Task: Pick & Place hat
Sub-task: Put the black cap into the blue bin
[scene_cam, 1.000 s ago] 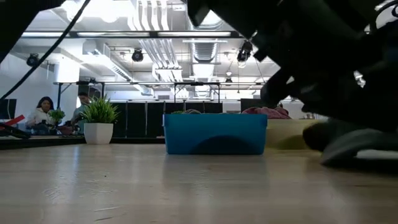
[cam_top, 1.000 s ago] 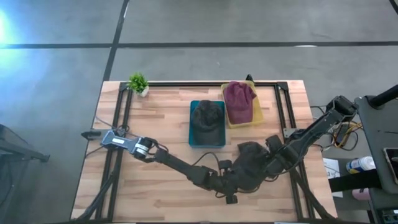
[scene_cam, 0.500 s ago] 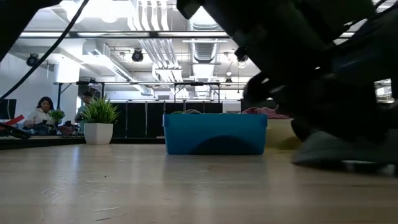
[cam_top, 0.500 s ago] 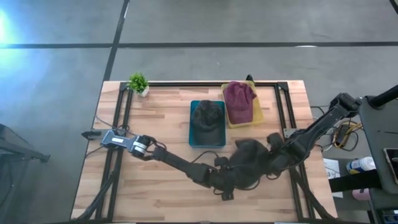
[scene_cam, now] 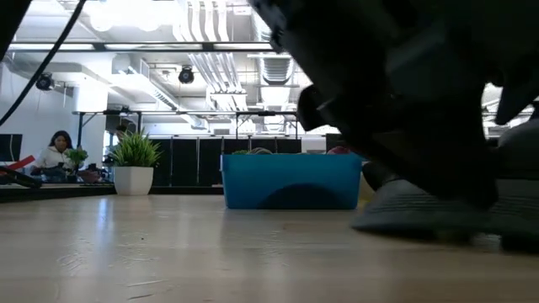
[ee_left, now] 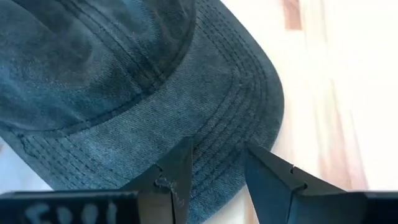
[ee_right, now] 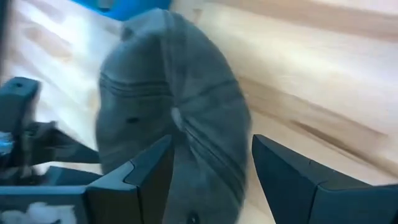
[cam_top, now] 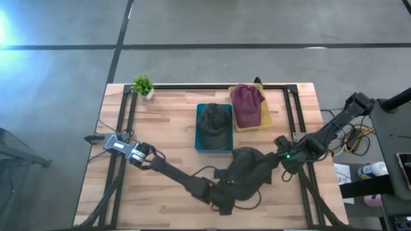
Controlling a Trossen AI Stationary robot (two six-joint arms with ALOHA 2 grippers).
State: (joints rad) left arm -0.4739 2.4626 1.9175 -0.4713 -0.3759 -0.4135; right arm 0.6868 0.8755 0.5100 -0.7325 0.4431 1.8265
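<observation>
Lying flat on the wooden table point(cam_top: 167, 141), the dark grey hat point(cam_top: 247, 165) sits just in front of the blue bin point(cam_top: 214, 128), between the two grippers. Left gripper point(cam_top: 226, 192) is at the hat's near edge; in the left wrist view its fingers point(ee_left: 177, 174) stand apart, right over the stitched brim point(ee_left: 236, 118), one tip overlapping the brim edge, not clamped on it. Right gripper point(cam_top: 282, 160) is at the hat's other side, toward the table's right; in the right wrist view its fingers point(ee_right: 146, 177) are spread wide with the hat's crown point(ee_right: 171, 124) between and ahead of them, button seam facing the camera; contact with the fabric can't be told. Blue bin holds another dark hat point(cam_top: 214, 120); the yellow bin point(cam_top: 264, 117) beside it holds a maroon hat point(cam_top: 246, 102). Small potted plant point(cam_top: 143, 86) at the far left corner. Low view: hat brim point(scene_cam: 421, 215) rests on the tabletop right of the blue bin point(scene_cam: 290, 181), dark arm mass above it; plant point(scene_cam: 133, 164) at left, a person point(scene_cam: 56, 153) seated far behind.
</observation>
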